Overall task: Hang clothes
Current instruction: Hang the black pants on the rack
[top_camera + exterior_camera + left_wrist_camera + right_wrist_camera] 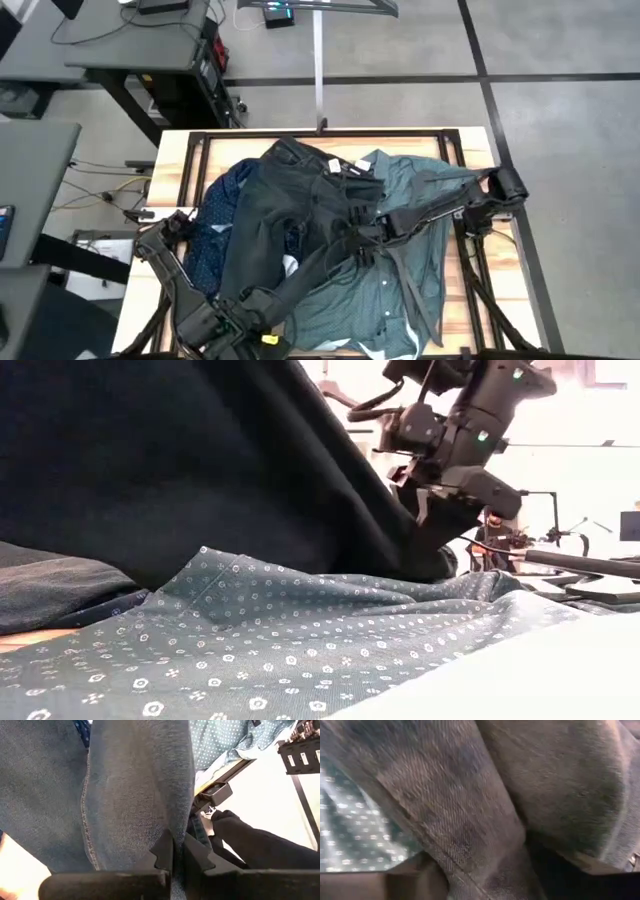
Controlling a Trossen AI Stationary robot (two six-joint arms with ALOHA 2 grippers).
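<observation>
- The jeans (pixel 290 220) lie across the centre of the high view, over the navy shirt (pixel 215 225) at left and the teal shirt (pixel 400 250) at right; lifting the denim could drag either shirt off the table (pixel 170 165)
- The left gripper (pixel 177 852), at the bottom centre, has its jaws pressed together on a jeans leg; a thin pinch may slip
- The right gripper (pixel 365 240) reaches in from the right edge, buried in denim; I cannot tell how its jaws stand

Charcoal jeans (pixel 300 215), seemingly white-dotted teal-green shirt (pixel 400 270), white-dotted navy shirt (pixel 215 225).
</observation>
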